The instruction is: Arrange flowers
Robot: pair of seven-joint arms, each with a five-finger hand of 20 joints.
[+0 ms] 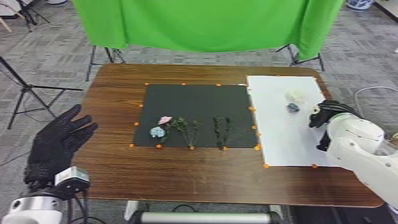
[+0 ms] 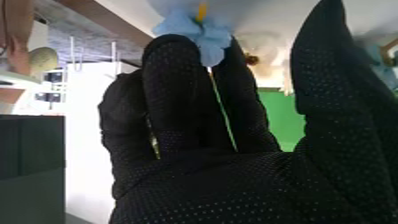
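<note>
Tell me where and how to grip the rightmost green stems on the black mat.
Probably best pinched about mid-length, from above: the rightmost green stems look slender, lie flat and run away from the robot, so thumb and fingers could close from left and right.

Head view cuts off the green cloth (image 1: 209, 25) up top, the right arm (image 1: 357, 134) hides some of the right hand (image 1: 332, 107), and its fingers (image 2: 178, 80) partly cover the blue flower (image 2: 211, 39) (kinda blurry, tbh).

Pink bloom (image 1: 164, 120), blue bloom (image 1: 157, 132), sprigs (image 1: 223, 131) on mat (image 1: 197, 100), pale bloom (image 1: 294, 96) on sheet (image 1: 284, 142)
</note>
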